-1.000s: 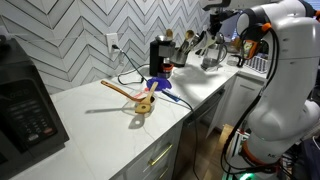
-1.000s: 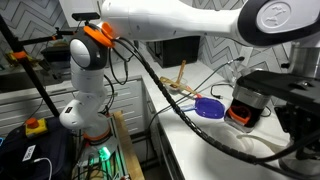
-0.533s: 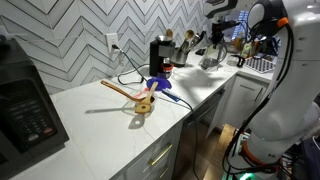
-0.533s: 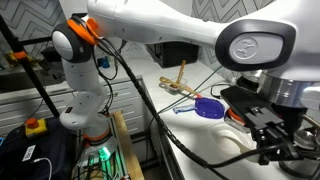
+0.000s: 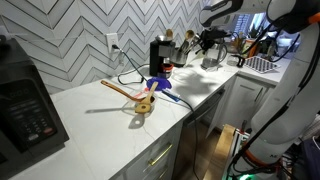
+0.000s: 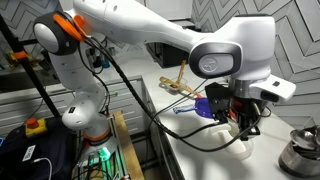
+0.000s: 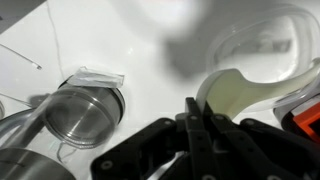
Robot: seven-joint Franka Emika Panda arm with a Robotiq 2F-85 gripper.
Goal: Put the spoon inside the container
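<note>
1. White counter (image 5: 90, 112) w/ chevron tile behind it, microwave (image 5: 25, 105) at one end, black coffee machine (image 5: 160, 55) further along.
2. Wooden spoon (image 5: 122, 90) lies on the counter. Its head end is at another wooden utensil (image 5: 143, 105), and I can't tell if it's actually resting on it. Blue scoop-ish thing (image 5: 158, 85) sits just beside.
3. Gripper (image 5: 207, 38) hangs up in the air, well apart from the spoon, over the end w/ the steel pot (image 5: 212, 60).
4. In the wrist view the fingers (image 7: 186, 128) look pressed together w/ a thin cream-coloured piece between them, so nearly closed & holding it imo.
5. A reach for the spoon would need the held piece put down first. To do it well:
   - open the jaws before going down
   - come in from above w/ jaws across the handle, not along it
   - pinch near the middle so it doesn't tip
   - handle sits low, so watch for scraping the counter
6. Container is maybe the clear tub (image 7: 262, 40) in the wrist view, tbh not sure.
</note>
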